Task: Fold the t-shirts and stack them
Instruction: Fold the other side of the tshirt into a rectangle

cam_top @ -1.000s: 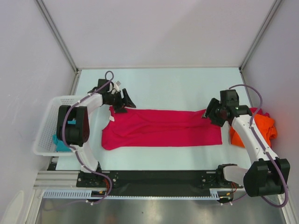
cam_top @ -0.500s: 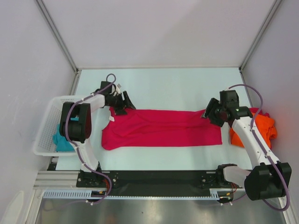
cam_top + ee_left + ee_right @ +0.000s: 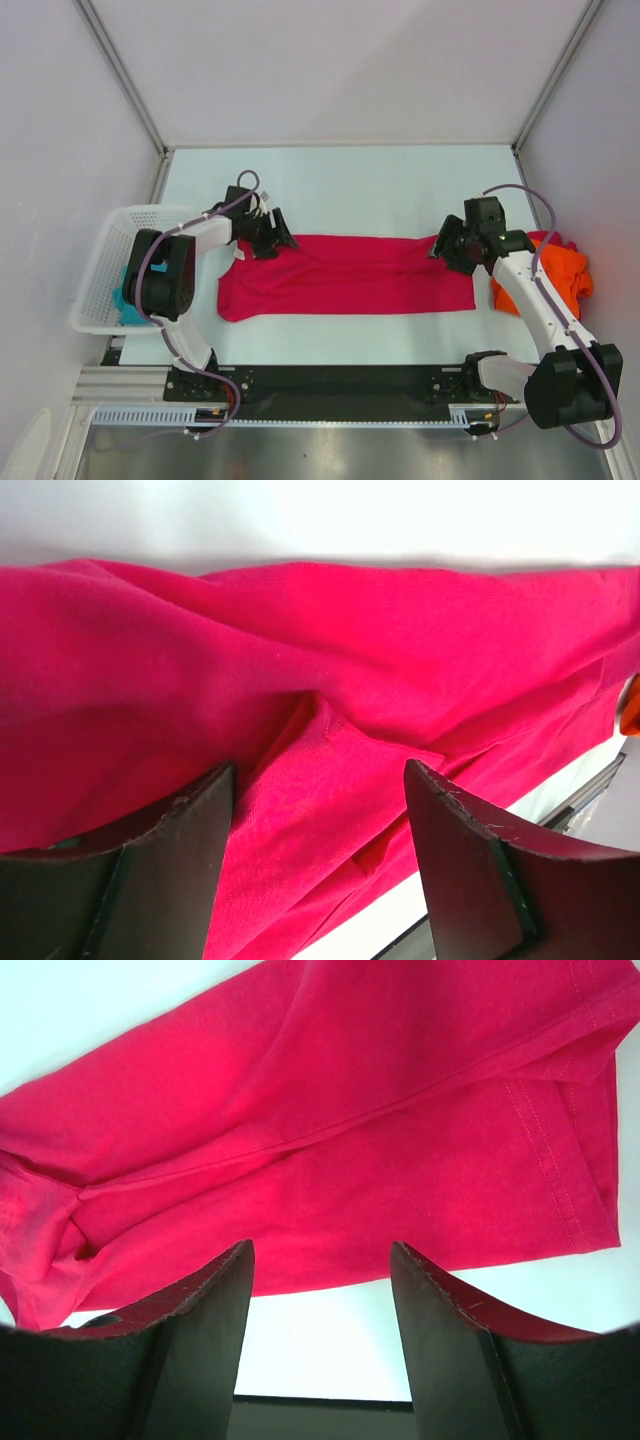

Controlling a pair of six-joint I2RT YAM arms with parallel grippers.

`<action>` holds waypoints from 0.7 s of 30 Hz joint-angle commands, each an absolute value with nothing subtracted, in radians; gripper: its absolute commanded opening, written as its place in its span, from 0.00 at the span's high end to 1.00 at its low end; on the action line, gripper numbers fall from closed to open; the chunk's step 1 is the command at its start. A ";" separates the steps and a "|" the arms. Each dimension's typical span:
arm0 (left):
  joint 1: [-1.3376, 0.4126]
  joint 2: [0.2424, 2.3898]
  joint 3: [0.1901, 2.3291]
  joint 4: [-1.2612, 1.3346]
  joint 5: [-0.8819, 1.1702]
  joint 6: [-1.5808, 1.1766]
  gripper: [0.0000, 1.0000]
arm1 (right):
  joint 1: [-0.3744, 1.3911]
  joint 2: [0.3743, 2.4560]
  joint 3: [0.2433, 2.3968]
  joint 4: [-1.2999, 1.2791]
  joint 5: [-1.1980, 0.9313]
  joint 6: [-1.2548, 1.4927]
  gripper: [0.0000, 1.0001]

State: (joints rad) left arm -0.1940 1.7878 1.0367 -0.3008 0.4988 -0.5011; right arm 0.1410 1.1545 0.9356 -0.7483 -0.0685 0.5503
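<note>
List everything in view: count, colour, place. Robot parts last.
crimson-pink t-shirt: one, crimson-pink, laid out lengthwise across the middle of the table.
orange t-shirt: one, bright orange, bunched at the table's right edge.
teal t-shirt: one, teal, inside the basket.
basket: one, white mesh, at the table's left side.
table: one, white.
left arm: one, white and black, jaws open over the pink shirt's left end.
right arm: one, white and black, jaws open over its right end.
</note>
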 commanded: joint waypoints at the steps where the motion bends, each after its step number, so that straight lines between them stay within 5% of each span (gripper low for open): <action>1: -0.195 1.779 1.022 -0.265 0.483 -0.522 0.27 | 0.147 1.160 0.937 -0.724 -0.060 0.560 0.38; 5: -0.202 1.773 1.011 -0.262 0.474 -0.526 0.32 | 0.147 1.161 0.934 -0.723 -0.052 0.554 0.39; 8: -0.210 1.756 1.009 -0.267 0.477 -0.531 0.73 | 0.147 1.169 0.934 -0.716 -0.057 0.557 0.39; 11: -0.219 1.721 1.008 -0.285 0.476 -0.525 0.88 | 0.147 1.177 0.934 -0.710 -0.061 0.555 0.39; 14: -0.232 1.671 1.005 -0.316 0.466 -0.519 0.95 | 0.149 1.178 0.930 -0.706 -0.064 0.554 0.39; 21: -0.284 1.443 0.970 -0.411 0.430 -0.508 0.96 | 0.147 1.173 0.922 -0.703 -0.072 0.542 0.39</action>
